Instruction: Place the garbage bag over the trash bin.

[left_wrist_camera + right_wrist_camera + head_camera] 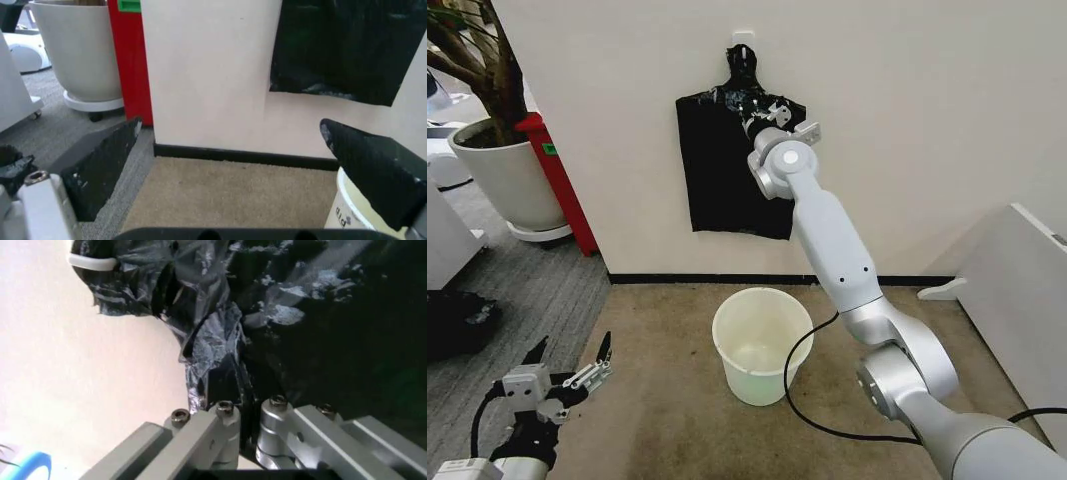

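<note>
A flat black bundle hangs by its knotted top from a white hook on the wall. At its upper right, crinkly glossy plastic of the garbage bag is pinched by my right gripper, whose fingers are shut on it. The trash bin, a cream-white bucket, stands upright on the carpet below the bundle. My left gripper hangs open and low to the left of the bin, holding nothing.
A large white plant pot and a red stand sit left of the wall corner. A white cabinet stands at the right. A black cable loops past the bin. A dark object lies on the floor at far left.
</note>
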Controlling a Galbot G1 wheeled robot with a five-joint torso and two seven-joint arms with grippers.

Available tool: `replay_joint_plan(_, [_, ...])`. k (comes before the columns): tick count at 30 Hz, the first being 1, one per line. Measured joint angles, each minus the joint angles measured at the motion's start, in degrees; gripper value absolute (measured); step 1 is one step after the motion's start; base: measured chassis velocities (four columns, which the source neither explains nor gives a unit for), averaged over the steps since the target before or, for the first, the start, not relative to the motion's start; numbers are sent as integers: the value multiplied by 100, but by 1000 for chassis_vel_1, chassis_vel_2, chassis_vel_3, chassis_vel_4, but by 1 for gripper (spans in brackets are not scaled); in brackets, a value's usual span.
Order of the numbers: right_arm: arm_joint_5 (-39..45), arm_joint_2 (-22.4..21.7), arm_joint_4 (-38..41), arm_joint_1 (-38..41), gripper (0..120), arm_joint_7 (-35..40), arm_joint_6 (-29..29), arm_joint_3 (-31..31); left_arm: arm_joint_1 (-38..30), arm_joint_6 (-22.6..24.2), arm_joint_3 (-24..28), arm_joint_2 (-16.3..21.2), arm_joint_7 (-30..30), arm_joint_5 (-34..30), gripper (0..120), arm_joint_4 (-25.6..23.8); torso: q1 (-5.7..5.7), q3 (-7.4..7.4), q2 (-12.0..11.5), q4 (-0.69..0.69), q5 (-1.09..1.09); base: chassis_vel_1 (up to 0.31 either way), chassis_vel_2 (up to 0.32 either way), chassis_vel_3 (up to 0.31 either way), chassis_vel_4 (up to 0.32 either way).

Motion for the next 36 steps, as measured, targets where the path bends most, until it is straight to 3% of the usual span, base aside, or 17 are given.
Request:
replay_joint_plan(21, [251, -15, 1514, -1202, 0, 945, -25, -686, -17, -87, 28, -23, 49, 99, 100, 0, 0, 0, 0, 0, 0, 0, 0, 0, 0])
replay_joint_plan(24, [286, -321, 1922, -1656, 0, 1028, -43, -798, -31, -105, 46, -38, 51, 111, 100, 1, 0, -1, -1, -1, 0, 0, 0, 0, 0])
replay_joint_plan(36, [201, -857, 2581, -2569, 0, 1105, -46, -843, -60, -149, 111, -77, 58, 155, 100, 0, 0, 0, -1, 0, 1, 0, 0, 0, 0])
